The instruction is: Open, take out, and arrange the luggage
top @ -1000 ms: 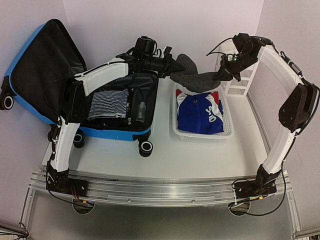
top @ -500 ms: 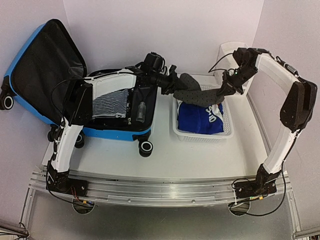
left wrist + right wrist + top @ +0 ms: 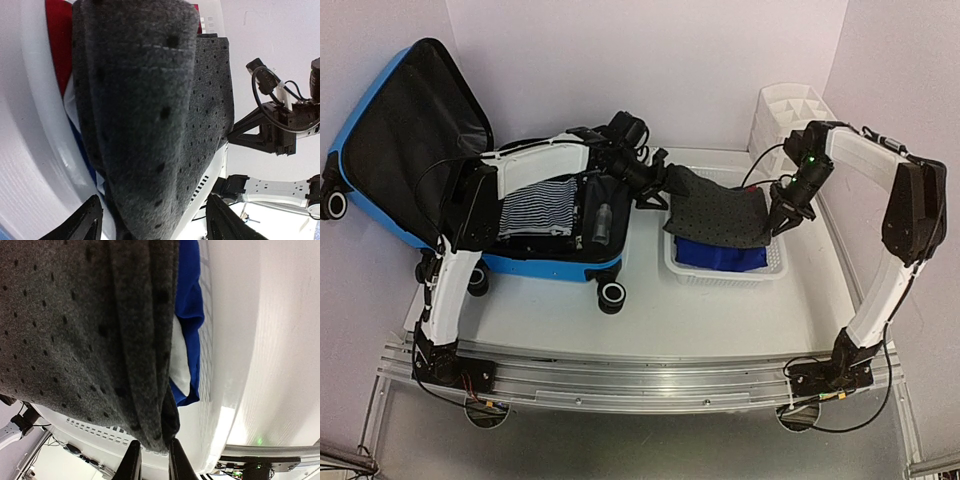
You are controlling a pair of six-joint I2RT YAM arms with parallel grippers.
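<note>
The blue luggage (image 3: 550, 268) lies open at the left, its black-lined lid (image 3: 410, 130) propped up. A grey dotted garment (image 3: 720, 212) is spread over the white basket (image 3: 720, 272). My left gripper (image 3: 660, 190) is at the garment's left end. In the left wrist view its gripper (image 3: 157, 225) stands open, fingers wide apart on either side of the cloth (image 3: 140, 100). My right gripper (image 3: 780, 222) is at the garment's right edge. In the right wrist view its gripper (image 3: 153, 460) has narrow jaws with the hem of the cloth (image 3: 75, 315) between the tips.
A blue, white and red garment (image 3: 720, 254) lies in the basket under the grey one. A striped top (image 3: 535, 207) and a small bottle (image 3: 602, 222) remain in the luggage. A white compartmented organizer (image 3: 790, 110) stands at the back right by the wall.
Both arms have lowered the grey garment from above the basket down onto it. My left gripper has opened wide and let go of its end. The right arm swung forward and down.
</note>
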